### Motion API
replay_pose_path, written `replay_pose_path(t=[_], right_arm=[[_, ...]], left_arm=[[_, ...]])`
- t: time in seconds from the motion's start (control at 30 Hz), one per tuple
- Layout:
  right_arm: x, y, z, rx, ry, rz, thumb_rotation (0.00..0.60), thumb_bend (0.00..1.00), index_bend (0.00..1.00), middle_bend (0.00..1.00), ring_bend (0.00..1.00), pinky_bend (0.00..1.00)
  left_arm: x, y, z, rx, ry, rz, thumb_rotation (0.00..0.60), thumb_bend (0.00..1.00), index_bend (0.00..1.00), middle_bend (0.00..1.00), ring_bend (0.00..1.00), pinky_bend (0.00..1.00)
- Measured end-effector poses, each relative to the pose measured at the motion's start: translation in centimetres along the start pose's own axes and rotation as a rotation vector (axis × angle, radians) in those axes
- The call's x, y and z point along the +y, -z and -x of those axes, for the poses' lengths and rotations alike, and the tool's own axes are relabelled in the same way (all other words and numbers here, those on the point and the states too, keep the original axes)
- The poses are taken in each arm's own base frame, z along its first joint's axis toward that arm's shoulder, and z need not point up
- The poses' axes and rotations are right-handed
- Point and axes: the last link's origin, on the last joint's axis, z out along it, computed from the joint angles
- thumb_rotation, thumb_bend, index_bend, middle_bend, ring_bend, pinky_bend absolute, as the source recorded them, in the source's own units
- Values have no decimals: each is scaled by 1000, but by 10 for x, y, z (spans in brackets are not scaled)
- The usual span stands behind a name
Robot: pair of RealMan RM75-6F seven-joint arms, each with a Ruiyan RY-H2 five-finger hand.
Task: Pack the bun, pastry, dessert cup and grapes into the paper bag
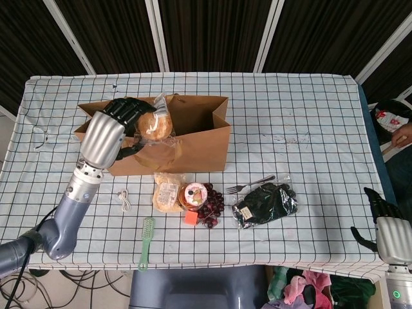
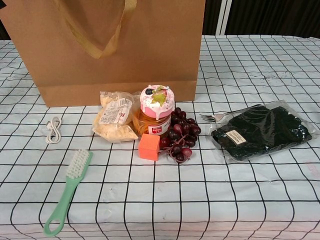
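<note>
My left hand [image 1: 116,129] holds the wrapped bun [image 1: 155,125] in the air over the open top of the brown paper bag [image 1: 193,145]. In front of the bag, the wrapped pastry [image 1: 167,194] [image 2: 116,117], the pink-topped dessert cup [image 1: 194,195] [image 2: 156,109] and the dark grapes [image 1: 211,206] [image 2: 180,137] lie side by side on the checked cloth. My right hand [image 1: 384,226] hangs off the table's front right corner with its fingers apart, holding nothing. The chest view shows neither hand.
An orange cube [image 2: 149,146] sits against the grapes. A green brush [image 2: 67,190] and a white cable [image 2: 52,129] lie front left. A fork [image 2: 212,117] and a bagged black item [image 2: 262,131] lie to the right. A person's hand [image 1: 402,136] shows at the far right edge.
</note>
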Motion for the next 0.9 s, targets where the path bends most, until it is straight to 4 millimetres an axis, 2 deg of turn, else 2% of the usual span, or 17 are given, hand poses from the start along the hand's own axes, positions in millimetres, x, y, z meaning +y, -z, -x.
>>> replay_pose_path(t=[0.07, 0.17, 0.23, 0.33, 0.53, 0.7, 0.9], right_arm=[[0, 0, 1, -2, 2, 1, 600, 197, 35, 96, 189, 226], [0, 0, 1, -3, 4, 2, 600, 196, 34, 96, 189, 226], [0, 0, 1, 1, 4, 1, 600, 195, 34, 96, 189, 226], [0, -1, 0, 8, 1, 0, 600, 196, 34, 96, 189, 226], [0, 0, -1, 21, -1, 0, 600, 195, 34, 96, 189, 226], [0, 0, -1, 25, -2, 0, 600, 197, 34, 96, 189, 226], [0, 0, -2, 32, -3, -3, 600, 197, 34, 96, 189, 226]], left_arm=[[-7, -5, 4, -22, 5, -36, 600, 332, 311, 328, 236, 325], [-14, -10, 10, -41, 21, -71, 600, 212, 247, 270, 135, 288], [-19, -12, 13, -49, 18, -87, 600, 104, 179, 188, 35, 202], [-24, -12, 17, -67, 1, -110, 600, 34, 128, 106, 0, 123], [-25, -8, 10, -46, 36, -128, 600, 17, 99, 65, 0, 103], [-23, 2, -7, -9, 56, -109, 600, 27, 101, 76, 0, 105], [-24, 34, -36, 53, 73, -107, 600, 36, 127, 112, 6, 132]])
